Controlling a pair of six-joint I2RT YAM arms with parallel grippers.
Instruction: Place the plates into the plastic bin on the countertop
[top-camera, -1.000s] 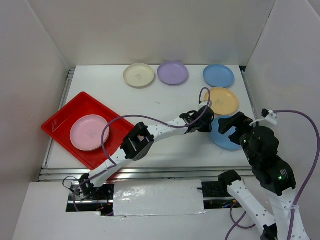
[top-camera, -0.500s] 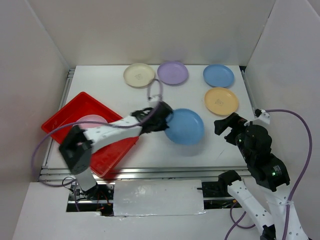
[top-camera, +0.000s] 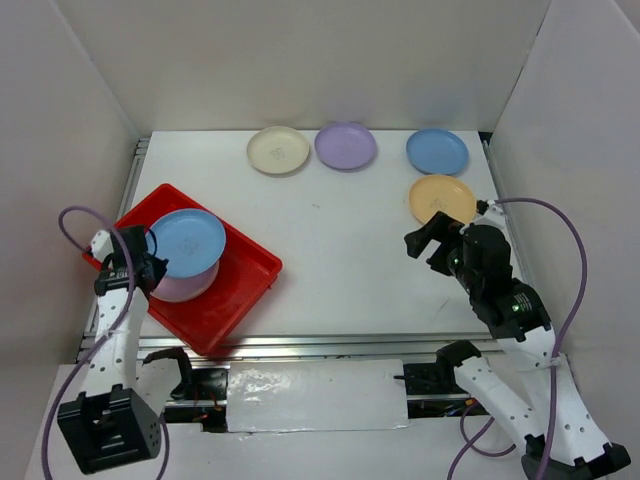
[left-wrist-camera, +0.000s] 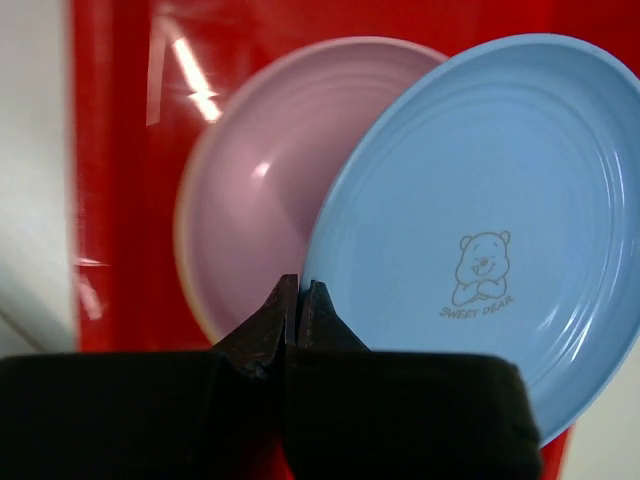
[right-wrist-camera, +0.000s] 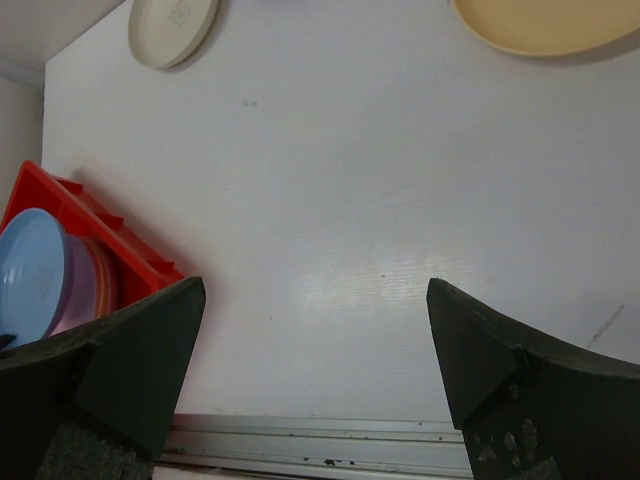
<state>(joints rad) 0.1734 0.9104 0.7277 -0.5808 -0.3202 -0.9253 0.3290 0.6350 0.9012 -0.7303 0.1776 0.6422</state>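
The left pincer is pinched closed at far left, while the right pincer gapes wide.

Red bin, left: blue plate tilted over pink plate. Countertop, far: cream plate, purple plate, second blue plate, orange plate.

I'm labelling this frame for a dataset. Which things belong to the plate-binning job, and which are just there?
Job: red bin; pink plate in it; held blue plate, pinched by the left fingers; cream plate, purple plate, far blue plate, yellow-orange plate on the countertop.
Just there: purple cables; white walls.
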